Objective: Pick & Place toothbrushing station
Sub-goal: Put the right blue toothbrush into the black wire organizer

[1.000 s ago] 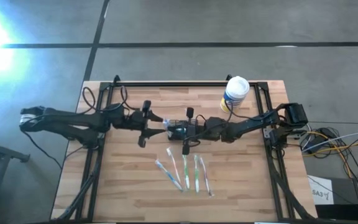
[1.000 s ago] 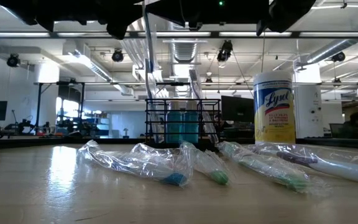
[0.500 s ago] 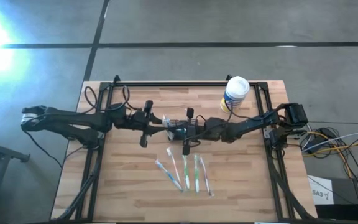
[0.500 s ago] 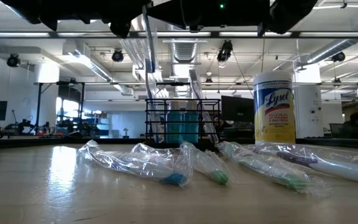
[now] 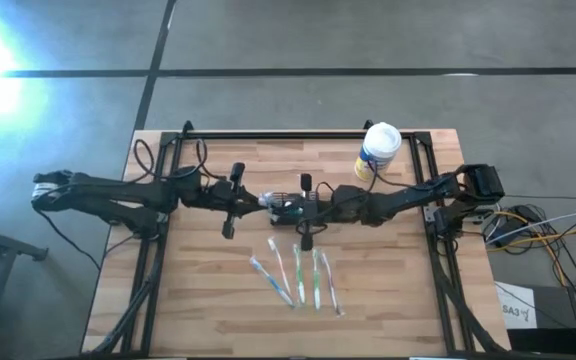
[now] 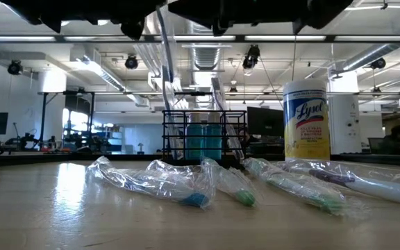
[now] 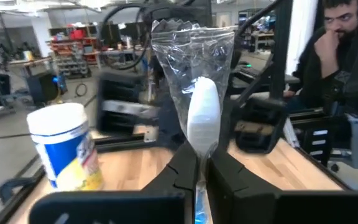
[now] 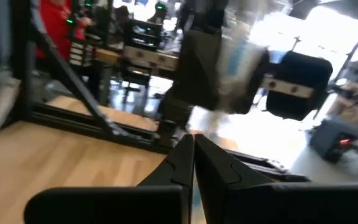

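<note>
Tub (image 6: pixel 306 119) reads "Lysol", at approx 1 o'clock from table (image 5: pixel 208 300) centre, near far edge. Caddy (image 5: pixel 286 207) sits mid-table. Left gripper (image 7: pixel 197 180) pinched on a wrapped toothbrush (image 7: pixel 201 118) over caddy. Right gripper (image 5: pixel 306 210) closed on the same toothbrush. Five wrapped brushes (image 5: pixel 296 274) at 6 o'clock; near edge w/ free room.

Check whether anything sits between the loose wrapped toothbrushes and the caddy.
Nothing visible does. The five wrapped toothbrushes lie on bare wood just in front of the caddy; the wipes tub stands off to one side.
</note>
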